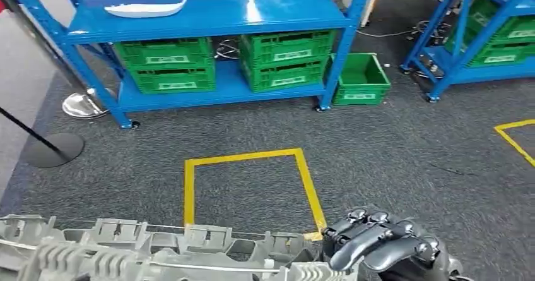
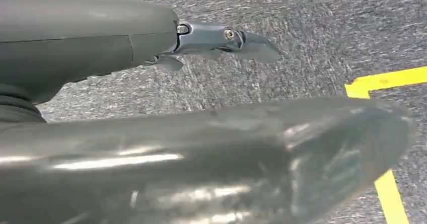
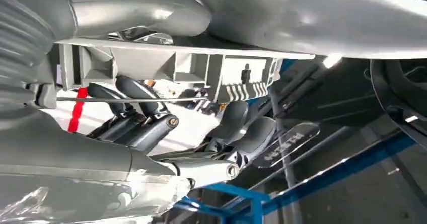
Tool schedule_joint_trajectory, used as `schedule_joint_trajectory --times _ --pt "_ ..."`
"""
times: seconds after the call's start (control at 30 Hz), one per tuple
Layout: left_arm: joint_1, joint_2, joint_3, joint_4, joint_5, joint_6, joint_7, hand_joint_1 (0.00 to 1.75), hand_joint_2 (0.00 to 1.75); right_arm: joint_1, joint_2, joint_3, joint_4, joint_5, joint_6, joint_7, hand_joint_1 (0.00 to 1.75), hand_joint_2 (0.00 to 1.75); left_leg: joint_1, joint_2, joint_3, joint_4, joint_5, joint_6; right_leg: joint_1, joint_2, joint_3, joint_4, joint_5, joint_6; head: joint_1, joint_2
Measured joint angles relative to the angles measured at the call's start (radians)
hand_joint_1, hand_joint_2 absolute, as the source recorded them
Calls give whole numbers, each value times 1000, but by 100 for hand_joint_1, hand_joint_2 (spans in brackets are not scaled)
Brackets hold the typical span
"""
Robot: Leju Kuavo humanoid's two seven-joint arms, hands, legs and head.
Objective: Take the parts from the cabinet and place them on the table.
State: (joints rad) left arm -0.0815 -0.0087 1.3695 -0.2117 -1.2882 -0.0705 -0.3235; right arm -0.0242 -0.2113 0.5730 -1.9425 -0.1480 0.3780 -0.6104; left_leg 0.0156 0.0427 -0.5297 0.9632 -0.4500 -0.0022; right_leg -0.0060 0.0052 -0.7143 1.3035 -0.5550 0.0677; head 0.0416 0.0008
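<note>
Carrying step in hand: the long grey ribbed part (image 1: pixel 158 252) lies across the near edge of the head view, right hand (image 1: pixel 385 243) curled around its right end, left hand (image 2: pixel 221 39) state indeterminate; next move requires locating the counter and lowering the part level.

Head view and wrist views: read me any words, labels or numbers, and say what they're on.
White labels on the green crates: too blurred to read.
Dark lettering on a clear tag, right wrist view: looks mirrored, not readable.
No other text.
</note>
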Motion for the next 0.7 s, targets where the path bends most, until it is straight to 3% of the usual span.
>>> schedule_joint_trajectory --times 0.07,0.1,0.13,0.17,0.27,0.3,0.33,0.37,0.43,0.47,0.5,0.53,0.57,0.6,0.63,0.67,0.7 --pt "-1 -7 3 0 6 21 10 0 0 -5 2 0 0 -10 2 4 175 175 1 21 1 3 0 -2 -3 -14 90 -152 75 1 0 0" --pt "-1 -11 4 0 8 34 12 0 0 -9 3 -2 0 -16 3 7 175 175 2 31 3 4 -1 -7 -4 -43 150 -253 112 3 1 0" --pt "-1 -13 6 -1 8 47 12 0 0 -13 5 -3 0 -20 3 9 175 175 -6 38 3 4 0 -14 6 -81 174 -305 96 2 1 0" --pt "-1 -15 10 -1 11 56 12 0 0 -14 8 -3 -1 -20 4 13 175 175 -8 44 0 7 0 -20 4 -62 172 -307 106 -16 0 0" --pt "-3 -22 13 -1 17 71 7 0 0 -8 12 -6 -3 -20 4 21 175 175 -6 70 0 4 6 -35 9 -33 148 -300 111 -37 0 0" --pt "-6 -24 13 -1 18 67 4 0 0 -6 14 -7 -7 -19 3 23 175 175 -2 60 -3 9 -4 -44 1 -22 153 -306 119 -49 0 0" --pt "-7 -26 14 -1 19 65 2 0 0 -5 18 -8 -9 -17 3 25 175 175 -2 11 -15 39 -34 -47 1 -13 148 -306 123 -55 -2 0" --pt "-6 -27 14 -1 19 66 2 0 0 -5 21 -8 -9 -13 1 27 175 175 -2 -16 -44 103 -78 -46 1 -6 143 -306 127 -60 -4 0" --pt "-2 -27 14 -1 19 58 6 0 0 2 24 -10 -10 -5 -4 26 175 175 -3 -32 -122 278 -160 -45 3 16 132 -306 133 -65 -6 0" --pt "-1 -27 14 -1 19 47 23 0 0 8 24 -11 -12 2 -6 26 175 175 -4 -33 -146 332 -174 -44 4 29 129 -306 136 -64 -6 0" --pt "0 -27 14 -1 19 40 36 0 0 12 24 -11 -13 6 -10 26 175 175 -4 -33 -148 334 -160 -41 4 43 126 -306 139 -62 -6 0" --pt "-1 -27 14 0 18 35 44 0 0 13 24 -12 -15 10 -13 27 175 175 -3 -34 -125 289 -121 -39 3 58 125 -305 142 -59 -6 0" --pt "-1 -27 14 -1 18 34 47 0 0 14 24 -14 -18 10 -14 27 175 175 -2 -40 -86 213 -75 -37 3 72 124 -304 144 -55 -6 0" --pt "-2 -27 14 -1 18 34 48 0 0 14 24 -15 -18 11 -14 27 175 175 0 -62 -37 118 -31 -36 1 85 124 -303 146 -51 -6 0" --pt "-1 -26 14 -1 18 33 48 0 0 15 25 -17 -20 13 -14 27 175 175 6 -121 -2 52 -14 -36 0 93 120 -301 148 -48 -6 0" --pt "-2 -26 15 -1 18 32 48 0 0 13 25 -18 -21 13 -15 27 175 175 11 -141 10 15 -23 -33 11 106 108 -285 147 -41 -8 0" --pt "-3 -27 15 0 18 32 51 0 0 15 25 -19 -23 15 -15 27 175 175 9 -131 1 26 -25 -33 5 117 100 -289 153 -35 -5 0"
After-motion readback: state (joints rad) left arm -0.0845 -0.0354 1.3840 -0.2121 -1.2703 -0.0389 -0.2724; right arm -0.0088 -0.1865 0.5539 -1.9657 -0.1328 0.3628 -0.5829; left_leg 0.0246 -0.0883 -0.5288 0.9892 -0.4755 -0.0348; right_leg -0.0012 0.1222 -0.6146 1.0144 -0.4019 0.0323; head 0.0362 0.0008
